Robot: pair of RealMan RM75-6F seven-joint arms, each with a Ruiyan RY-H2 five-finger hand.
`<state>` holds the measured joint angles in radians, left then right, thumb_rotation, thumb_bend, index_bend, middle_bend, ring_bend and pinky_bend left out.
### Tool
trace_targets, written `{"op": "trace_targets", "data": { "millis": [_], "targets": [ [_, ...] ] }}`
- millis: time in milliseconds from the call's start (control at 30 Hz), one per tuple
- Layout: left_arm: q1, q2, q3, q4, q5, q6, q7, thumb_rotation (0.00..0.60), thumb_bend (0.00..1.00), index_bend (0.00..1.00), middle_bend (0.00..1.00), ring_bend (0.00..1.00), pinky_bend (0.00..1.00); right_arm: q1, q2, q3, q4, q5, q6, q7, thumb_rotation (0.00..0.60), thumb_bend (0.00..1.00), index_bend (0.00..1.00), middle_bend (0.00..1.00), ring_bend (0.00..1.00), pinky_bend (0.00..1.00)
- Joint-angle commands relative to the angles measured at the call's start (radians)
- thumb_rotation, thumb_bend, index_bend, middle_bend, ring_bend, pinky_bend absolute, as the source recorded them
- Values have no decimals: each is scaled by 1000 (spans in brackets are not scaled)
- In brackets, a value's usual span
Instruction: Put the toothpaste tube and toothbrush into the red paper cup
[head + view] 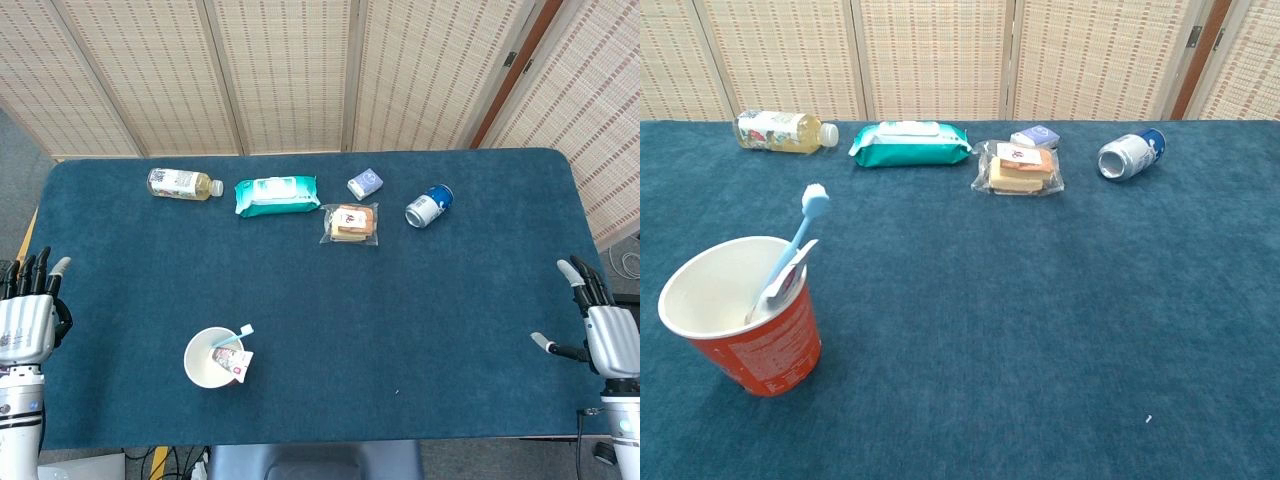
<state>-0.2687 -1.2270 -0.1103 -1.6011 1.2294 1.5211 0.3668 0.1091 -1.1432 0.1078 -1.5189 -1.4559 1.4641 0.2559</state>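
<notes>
The red paper cup (745,330) (209,358) stands upright near the table's front left. A light blue toothbrush (805,225) (233,338) leans out of it, head up, and the white toothpaste tube (790,275) (236,364) sits inside against the cup's right rim. My left hand (27,318) hangs at the table's left edge, fingers spread and empty, well left of the cup. At the right edge my right hand (595,335) is also empty with fingers apart. The chest view shows neither hand.
Along the far side lie a drink bottle (182,184), a green wipes pack (277,195), a small blue-white box (365,183), a wrapped sandwich (352,224) and a blue can (429,205) on its side. The blue cloth table (430,320) spans the view.
</notes>
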Motion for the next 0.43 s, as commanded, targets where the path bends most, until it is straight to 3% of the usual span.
{"op": "trace_targets", "data": {
  "millis": [33, 433],
  "targets": [
    [9, 9, 4, -11, 6, -3, 0, 600, 830, 38, 0, 0, 0, -4, -5, -4, 0, -1, 0, 5, 600, 0, 54, 25, 26, 366],
    [26, 25, -6, -34, 3, -43, -49, 600, 829, 8, 0, 0, 0, -15, -8, -9, -4, -1, 1, 23, 600, 0, 54, 25, 26, 366]
  ]
}}
